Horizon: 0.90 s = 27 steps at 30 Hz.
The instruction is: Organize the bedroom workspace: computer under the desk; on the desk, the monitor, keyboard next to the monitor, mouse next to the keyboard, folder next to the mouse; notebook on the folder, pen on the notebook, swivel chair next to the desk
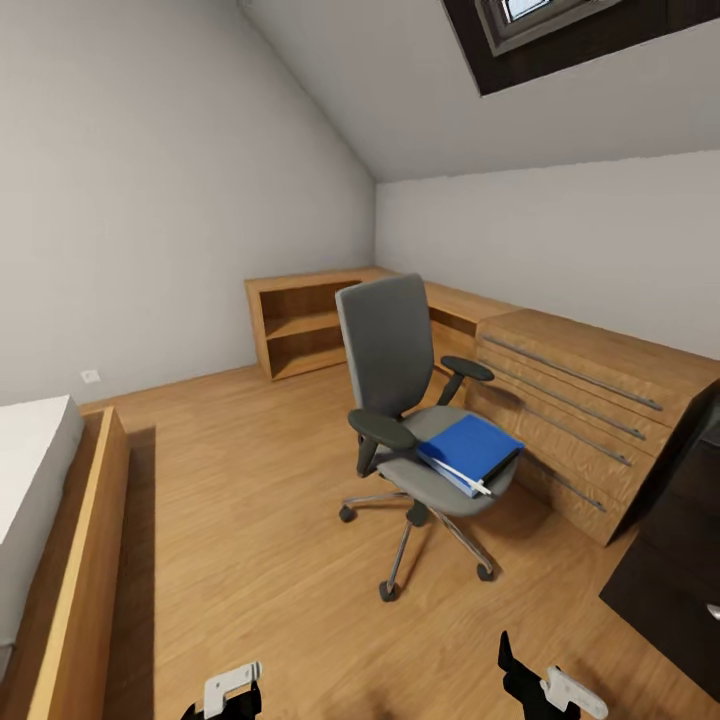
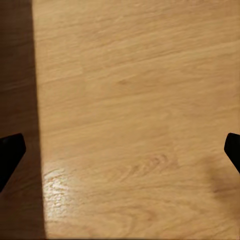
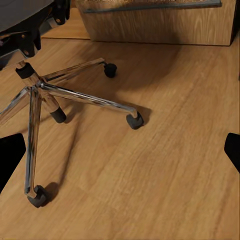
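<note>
Oak floor [image 1: 250, 520] carries one grey swivel chair [image 1: 400, 380] bearing one blue folder [image 1: 470, 448]; both claws, left [image 2: 120, 150] and right [image 3: 120, 150], gape wide, empty.

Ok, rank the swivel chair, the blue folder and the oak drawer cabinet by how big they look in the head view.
Largest to smallest, as they look in the head view:
1. Oak drawer cabinet, though it stands farther back and the dark desk edge cuts it off, so its lead over the chair is unsure.
2. Swivel chair.
3. Blue folder, clearly smallest, lying on the seat.

Each hand [image 1: 232, 695] has black fingers [image 1: 511, 662] on white brackets.
</note>
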Motion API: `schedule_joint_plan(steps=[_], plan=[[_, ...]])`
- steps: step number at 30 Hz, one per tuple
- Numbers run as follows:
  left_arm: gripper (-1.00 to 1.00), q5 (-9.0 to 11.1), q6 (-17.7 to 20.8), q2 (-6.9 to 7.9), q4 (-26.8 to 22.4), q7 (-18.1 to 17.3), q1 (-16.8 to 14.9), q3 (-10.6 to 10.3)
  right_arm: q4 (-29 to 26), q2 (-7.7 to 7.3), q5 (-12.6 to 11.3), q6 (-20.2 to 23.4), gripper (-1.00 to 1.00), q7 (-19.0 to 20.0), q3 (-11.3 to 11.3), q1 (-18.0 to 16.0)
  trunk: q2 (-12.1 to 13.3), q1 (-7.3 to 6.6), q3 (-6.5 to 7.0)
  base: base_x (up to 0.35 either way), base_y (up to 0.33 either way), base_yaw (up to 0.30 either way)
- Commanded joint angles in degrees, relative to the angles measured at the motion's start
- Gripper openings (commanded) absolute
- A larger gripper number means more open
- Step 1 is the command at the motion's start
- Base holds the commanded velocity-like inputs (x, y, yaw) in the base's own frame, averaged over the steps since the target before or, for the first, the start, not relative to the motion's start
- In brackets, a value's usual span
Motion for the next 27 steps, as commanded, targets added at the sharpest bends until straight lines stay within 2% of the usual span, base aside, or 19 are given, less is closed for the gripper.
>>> schedule_joint_plan(steps=[1, 27], plan=[[1.0, 0.6, -0.3, 0.04, 0.6, 0.6, 0.0, -0.3, 0.1, -0.01, -0.1, -0.1, 1.0, 0.1, -0.4, -0.1, 0.4, -0.24, 0.13, 0.0, 0.0, 0.0], [1.0, 0.7, -0.2, -0.07, 3.0, 0.6, -0.1, -0.4, 0.1, 0.17, 0.0, -0.1, 1.0, -0.5, -0.4, -0.1, 10.8, -5.95, 4.82, 0.0, 0.0, -0.006]])
